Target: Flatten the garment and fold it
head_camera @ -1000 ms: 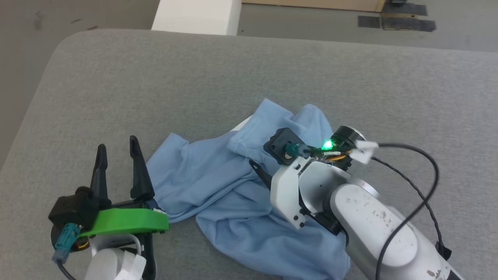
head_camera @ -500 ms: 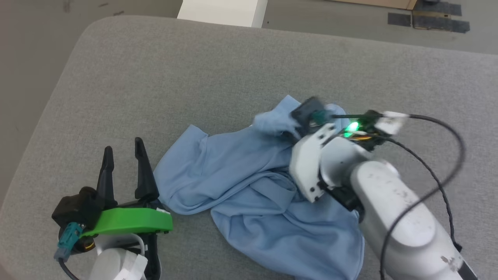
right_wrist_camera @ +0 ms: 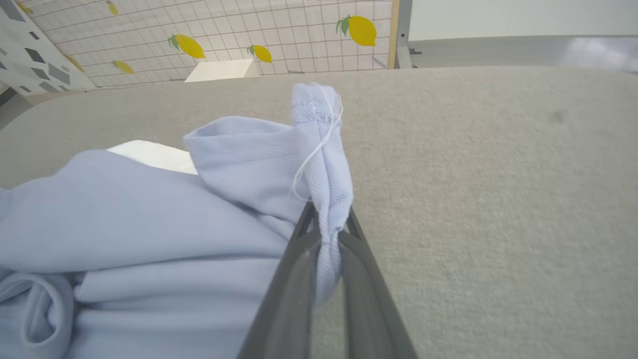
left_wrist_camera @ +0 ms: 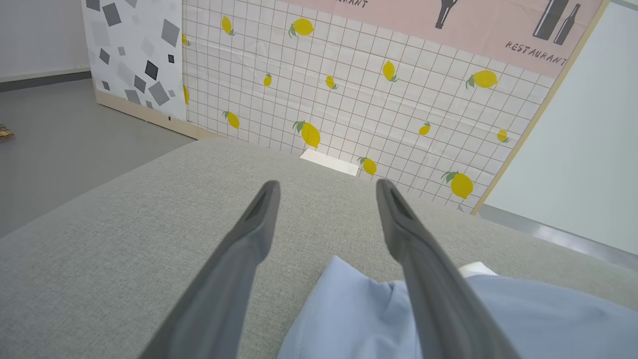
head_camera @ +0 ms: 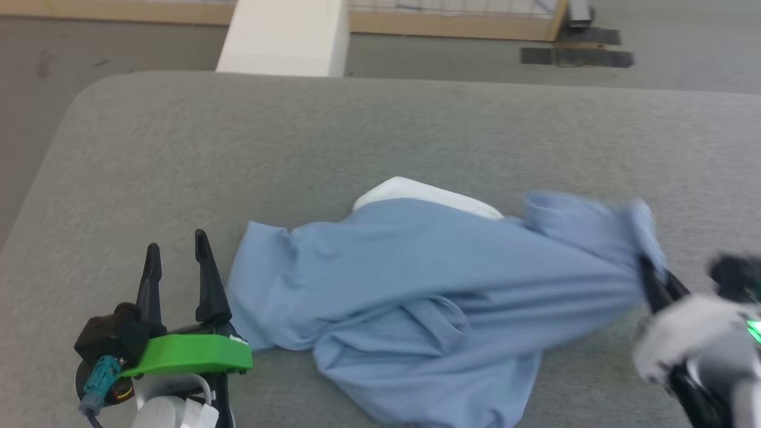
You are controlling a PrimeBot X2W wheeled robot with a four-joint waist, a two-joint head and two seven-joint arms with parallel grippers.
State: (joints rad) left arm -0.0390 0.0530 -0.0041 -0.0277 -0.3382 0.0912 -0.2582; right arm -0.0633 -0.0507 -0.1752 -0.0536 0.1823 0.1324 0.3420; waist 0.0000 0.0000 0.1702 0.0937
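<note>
The garment (head_camera: 428,285), a light blue knit shirt with a white panel (head_camera: 425,193) at its far edge, lies stretched across the grey cushion. My right gripper (head_camera: 651,276) is shut on a bunched edge of the garment (right_wrist_camera: 319,164) at the right, and the cloth runs taut from there to the left. The pinched fold stands up between the right fingertips (right_wrist_camera: 329,219). My left gripper (head_camera: 175,246) rests open at the lower left, just beside the garment's left edge (left_wrist_camera: 359,309), nothing between its fingers.
The grey cushion (head_camera: 238,148) has a rounded corner at the far left and floor beyond it. A white block (head_camera: 285,35) stands past the far edge. A lemon-patterned tiled wall (left_wrist_camera: 374,89) rises behind.
My right gripper has shut on the garment's edge and pulled it far to the right, drawing the crumpled cloth out long. The left gripper has stayed put. The camera has shifted.
</note>
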